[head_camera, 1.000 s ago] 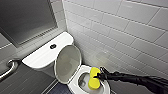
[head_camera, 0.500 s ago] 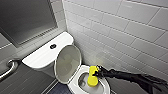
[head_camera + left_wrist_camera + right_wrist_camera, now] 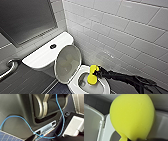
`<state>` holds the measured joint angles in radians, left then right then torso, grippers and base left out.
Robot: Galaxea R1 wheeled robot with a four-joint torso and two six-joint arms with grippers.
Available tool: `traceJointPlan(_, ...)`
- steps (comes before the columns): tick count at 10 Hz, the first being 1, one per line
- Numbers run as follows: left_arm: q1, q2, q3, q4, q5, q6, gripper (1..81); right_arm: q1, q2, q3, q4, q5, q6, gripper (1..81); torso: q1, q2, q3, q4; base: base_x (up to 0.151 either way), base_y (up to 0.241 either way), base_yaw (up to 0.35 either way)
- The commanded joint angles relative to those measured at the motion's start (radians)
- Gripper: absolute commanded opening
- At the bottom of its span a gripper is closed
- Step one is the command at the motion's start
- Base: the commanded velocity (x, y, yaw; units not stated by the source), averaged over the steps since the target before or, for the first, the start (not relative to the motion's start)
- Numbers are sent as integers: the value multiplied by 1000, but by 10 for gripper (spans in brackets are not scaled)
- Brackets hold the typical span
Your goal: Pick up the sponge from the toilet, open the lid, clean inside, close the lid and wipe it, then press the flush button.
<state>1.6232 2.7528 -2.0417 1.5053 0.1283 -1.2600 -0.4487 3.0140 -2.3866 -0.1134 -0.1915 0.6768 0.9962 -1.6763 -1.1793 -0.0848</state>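
Over the open bowl of the toilet [image 3: 73,86], the sponge [image 3: 91,79] is clamped at its middle by the right gripper [image 3: 96,72] and is squeezed into two lobes, the lower one seen against the bowl's opening. Just behind it, the lid [image 3: 68,63] is raised against the tank. Farther back, the flush button [image 3: 53,46] is set in the tank top, beside the tiled wall [image 3: 120,27].

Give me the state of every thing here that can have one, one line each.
lid, raised, open.
toilet, uncovered.
right gripper, shut on the sponge.
sponge, squeezed out of shape in the grip, at the toilet's opening.
flush button, nothing touching it.
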Motion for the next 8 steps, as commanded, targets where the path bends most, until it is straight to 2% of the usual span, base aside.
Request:
traceJointPlan(1, 45, -14, 23, 1, -32, 1, 811, 66, -1, -5, 32, 37, 13, 10, 0, 0, 0, 0, 0, 0, 0)
traceJointPlan(2, 45, -13, 21, 4, -32, 1, 811, 52, -51, 35, 46, 49, 26, 10, 0, 0, 0, 0, 0, 0, 0)
traceJointPlan(4, 47, -11, 21, 9, -32, 1, 811, 6, -221, 272, 35, 53, 47, 10, 0, 0, 0, 0, 0, 0, 0)
traceJointPlan(6, 47, -11, 21, 10, -32, 2, 811, -52, -327, 367, 37, 80, 52, 10, 0, 0, 0, 0, 0, 0, 0)
traceJointPlan(8, 47, -13, 21, 12, -32, 2, 811, -100, -389, 409, 38, 86, 52, 10, 0, 0, 0, 0, 0, 0, 0)
